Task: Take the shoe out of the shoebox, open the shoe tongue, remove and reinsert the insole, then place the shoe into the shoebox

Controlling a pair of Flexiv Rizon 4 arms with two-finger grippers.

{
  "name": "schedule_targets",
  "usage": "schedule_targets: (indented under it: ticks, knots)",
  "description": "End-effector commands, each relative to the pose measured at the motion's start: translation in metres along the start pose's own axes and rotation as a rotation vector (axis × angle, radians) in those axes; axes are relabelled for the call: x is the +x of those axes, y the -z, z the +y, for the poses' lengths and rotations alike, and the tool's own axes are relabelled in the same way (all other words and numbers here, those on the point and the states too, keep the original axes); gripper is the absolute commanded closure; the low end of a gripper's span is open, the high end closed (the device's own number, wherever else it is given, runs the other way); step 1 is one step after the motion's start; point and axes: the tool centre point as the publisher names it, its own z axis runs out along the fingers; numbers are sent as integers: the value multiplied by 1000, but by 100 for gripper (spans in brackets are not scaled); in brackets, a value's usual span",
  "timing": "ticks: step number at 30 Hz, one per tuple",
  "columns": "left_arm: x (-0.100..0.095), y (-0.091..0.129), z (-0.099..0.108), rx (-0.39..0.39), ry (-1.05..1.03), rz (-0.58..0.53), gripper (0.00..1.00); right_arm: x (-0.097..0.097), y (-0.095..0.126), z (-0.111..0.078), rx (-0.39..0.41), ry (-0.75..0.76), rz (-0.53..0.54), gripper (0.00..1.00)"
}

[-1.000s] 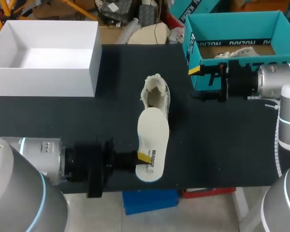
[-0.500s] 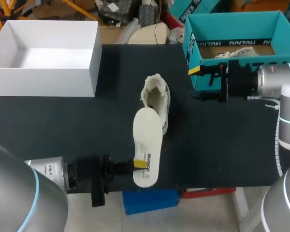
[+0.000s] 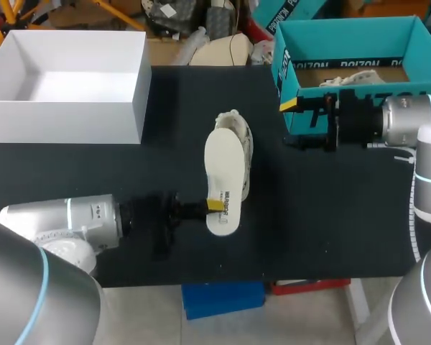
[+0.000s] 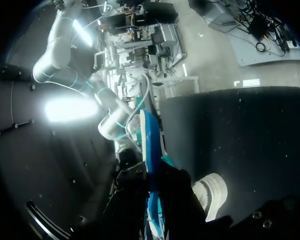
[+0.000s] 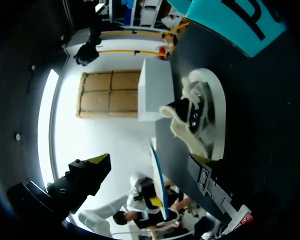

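At mid-worktop lies the white shoe (image 3: 233,119), its opening facing up, well apart from both boxes. Over it you see the insole (image 3: 225,172), pale face up, covering most of the shoe's length and reaching past it towards the near edge. Your left tool (image 3: 214,207) grips the insole near that near end, one yellow tip on the upper face. From the left wrist the insole (image 4: 149,135) shows edge-on between the fingers. Your right tool (image 3: 296,123) hangs released, fingers wide apart with nothing between them (image 5: 150,161), just in front of the teal shoebox (image 3: 345,32) at the far right corner. A white box (image 3: 136,100) stands at the far left of the black worktop (image 3: 330,215).
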Motion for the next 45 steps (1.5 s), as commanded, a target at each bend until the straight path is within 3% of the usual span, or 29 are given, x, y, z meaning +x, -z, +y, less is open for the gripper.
schedule_targets:
  ticks: [1, 6, 18, 23, 32, 35, 36, 38, 39, 45]
  knots:
    - [3, -45, 54, 22, 0, 3, 100, 0, -1, -1, -3, 0, -1, 0]
    - [-2, -46, 71, 24, 5, -15, 100, 0, -1, -1, -3, 0, -1, 0]
    - [-5, -43, 73, 48, 15, -24, 100, 0, -1, -1, -3, 0, -1, 0]
    - [-5, -43, 73, 48, 15, -24, 100, 11, -19, 4, 130, 141, 30, 0]
    - [-5, -43, 73, 48, 15, -24, 100, 7, -49, 1, 259, 269, -3, 1]
    - [-5, -43, 73, 48, 15, -24, 100, 1, -58, -3, 263, 271, -4, 14]
    - [-5, -43, 73, 48, 15, -24, 100, -1, -60, -4, 262, 269, -3, 26]
    - [-5, -43, 73, 48, 15, -24, 100, -4, -67, -9, 259, 260, -3, 38]
    - [-5, -43, 73, 48, 15, -24, 100, -6, -70, -12, 257, 257, -5, 50]
    - [-5, -43, 73, 48, 15, -24, 100, -12, -83, -20, 229, 253, 9, 51]
